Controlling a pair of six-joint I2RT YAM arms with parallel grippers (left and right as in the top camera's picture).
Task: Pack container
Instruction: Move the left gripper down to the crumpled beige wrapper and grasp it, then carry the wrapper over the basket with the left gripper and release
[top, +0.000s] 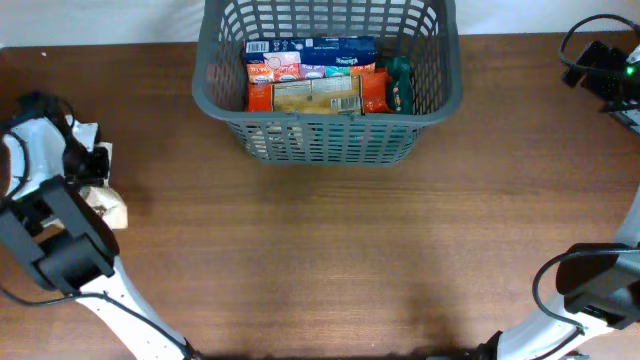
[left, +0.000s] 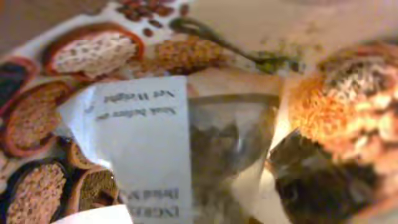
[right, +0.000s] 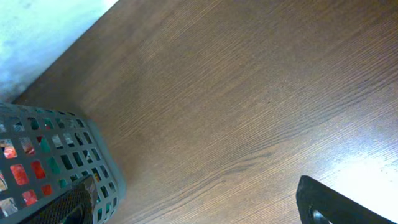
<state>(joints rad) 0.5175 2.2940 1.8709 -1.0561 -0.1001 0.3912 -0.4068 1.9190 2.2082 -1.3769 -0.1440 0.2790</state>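
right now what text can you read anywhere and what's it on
"Net Weight": top line of the white label on the packet, left wrist view; seems upside down.
"Best before": probably, second line of that label; rest blurred.
Bottom lines of the label: too blurred to read.
Print and barcode on the packets in the basket: too small to read.
Right wrist view: no text.

Brown wood-grain bench (top: 330, 250): grey lattice container (top: 330, 140) sits far centre w/ packets inside; beige snack pkt (top: 108, 207) near left edge.
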